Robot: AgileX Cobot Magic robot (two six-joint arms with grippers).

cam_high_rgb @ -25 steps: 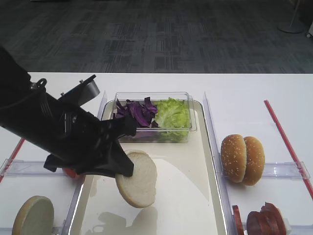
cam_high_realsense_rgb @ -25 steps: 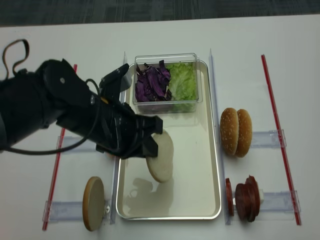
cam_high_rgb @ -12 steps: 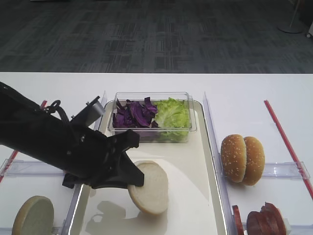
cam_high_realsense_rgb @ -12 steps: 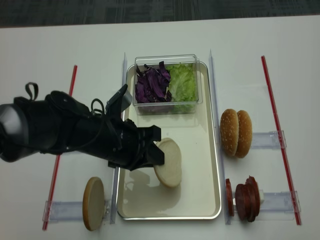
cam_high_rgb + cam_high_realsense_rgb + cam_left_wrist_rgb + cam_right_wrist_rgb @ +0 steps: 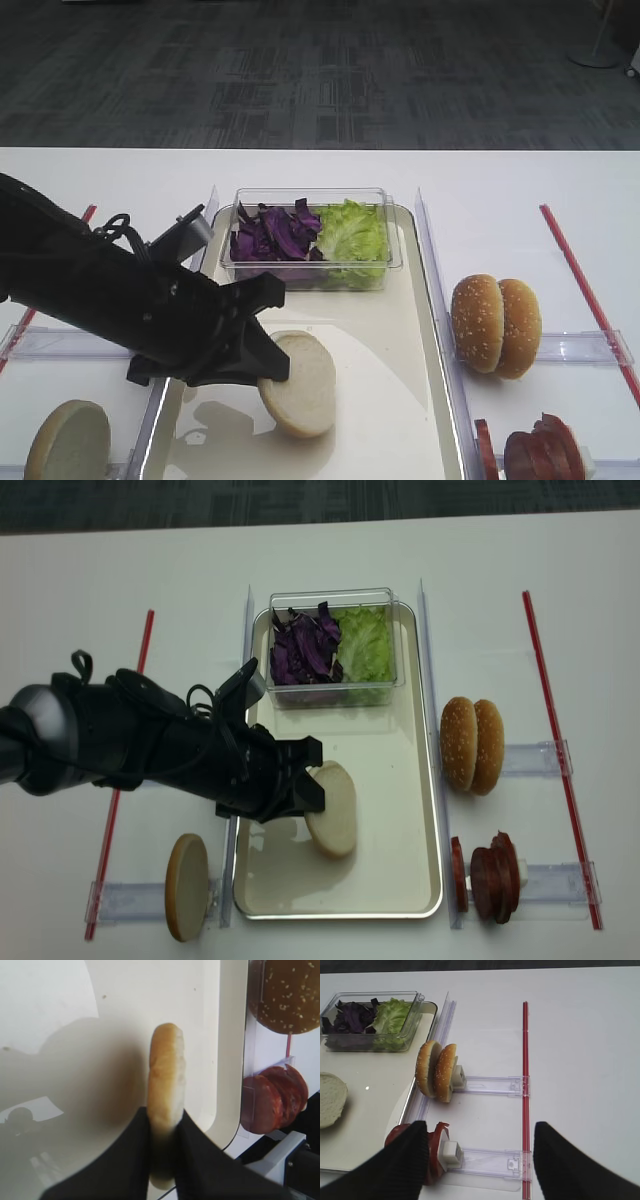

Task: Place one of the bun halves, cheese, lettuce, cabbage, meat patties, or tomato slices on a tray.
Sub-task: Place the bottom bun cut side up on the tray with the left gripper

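The tray is where we work, its cream surface bare around the middle, with the clear tub of cabbage and lettuce sitting at its far end. We keep well short of that tub. Our left gripper has its jaws clamped on the near edge of the bun half, which hangs tilted, low over the tray's near half; whether its lower rim touches the surface we cannot tell. We judge the good move is to lower until the rim rests, tip the cut face flat, then let go. Our right gripper stands with jaws apart short of the tomato slices, holding nothing.
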